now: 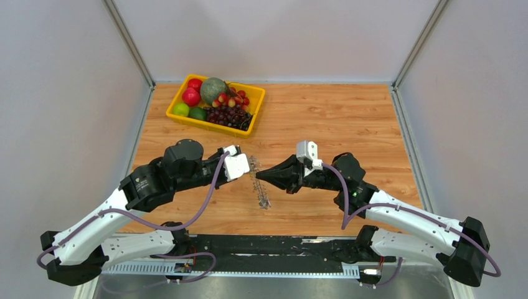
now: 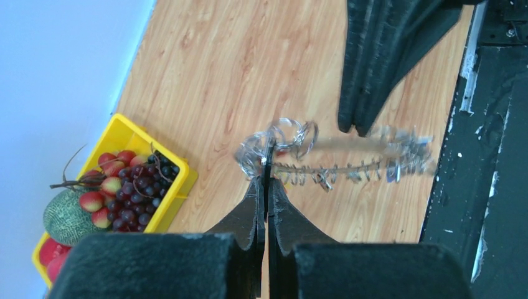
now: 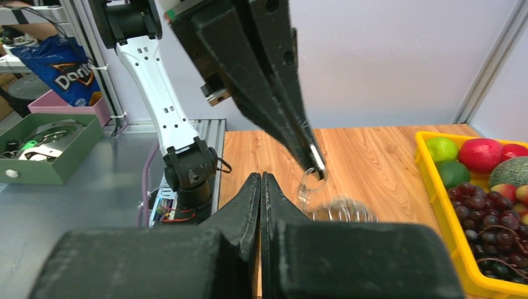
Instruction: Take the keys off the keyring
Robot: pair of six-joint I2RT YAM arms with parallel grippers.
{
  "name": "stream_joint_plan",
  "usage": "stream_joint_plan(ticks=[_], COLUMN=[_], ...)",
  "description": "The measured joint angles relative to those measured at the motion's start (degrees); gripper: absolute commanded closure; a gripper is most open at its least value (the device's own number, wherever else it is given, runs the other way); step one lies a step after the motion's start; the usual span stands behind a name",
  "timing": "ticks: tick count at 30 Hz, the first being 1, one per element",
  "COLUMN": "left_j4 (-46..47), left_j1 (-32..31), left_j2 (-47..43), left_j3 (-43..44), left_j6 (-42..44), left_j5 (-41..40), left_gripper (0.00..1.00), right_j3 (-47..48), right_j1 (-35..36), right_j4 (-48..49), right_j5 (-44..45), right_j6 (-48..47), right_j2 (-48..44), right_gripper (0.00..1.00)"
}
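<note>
Overhead, a wooden worktop (image 1: 348,124) fills the space between pale walls, with two white and black robot arms reaching in from its near edge. The left arm (image 1: 112,212) and the right arm (image 1: 411,215) bend toward each other and meet about midway between the left and right edges, nearer the near edge than the far one. A yellow tray (image 1: 256,94) sits in the far left corner, well apart from the arms, holding a green melon (image 1: 213,89), dark grapes (image 1: 230,115), and red and green fruit. The left hand (image 2: 267,171) has its two black fingers pressed together, clamped on one end of the keyring (image 2: 348,144). From that wrist camera the keyring shows as a thin silvery loop seen almost edge-on, stretching away toward the near edge. The right hand (image 1: 261,176) points at the left hand, its fingers closed flat against each other, their tips just beside the ring's band. Nothing can be seen between its fingers. The keys (image 1: 263,193) show as a narrow silvery strip running toward the near edge from where the two hands meet. They are blurred and too small to make out one by one or by colour. The bunch hangs clear of the worktop.
</note>
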Motion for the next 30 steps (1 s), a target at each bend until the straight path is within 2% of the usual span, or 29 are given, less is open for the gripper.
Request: stream_joint_plan(ticks=[12,14,18,22,30], left_j4=[0.17,0.15,0.15,0.15,0.09], left_j1=[0.28,0.28,0.28,0.28,0.28], left_j2=[-1.14,-1.27,-1.44,-1.66,-1.73], left_j3=[0.17,0.17,0.26,0.37,0.61], left_j6=[0.42,0.44,0.48,0.50,0.48], left_j5=[-1.44,-1.36,-0.94,0.09,1.05], left_gripper=[1.00,1.00,1.00,1.00,1.00], right_j3=[0.26,0.26,0.26,1.22,4.98], right_j1=[0.15,0.15,0.13,0.13,0.15], right_j4=[-2.54,-2.69,-3.43,-4.83,-4.96], right_j5=[0.28,0.90,2.47,3.26,3.48], right_j6=[2.29,2.27,1.84,0.85,-0.17], right_j2=[2.58,2.56,2.54,2.56,4.33], right_gripper=[1.00,0.95,0.80,0.72,0.70])
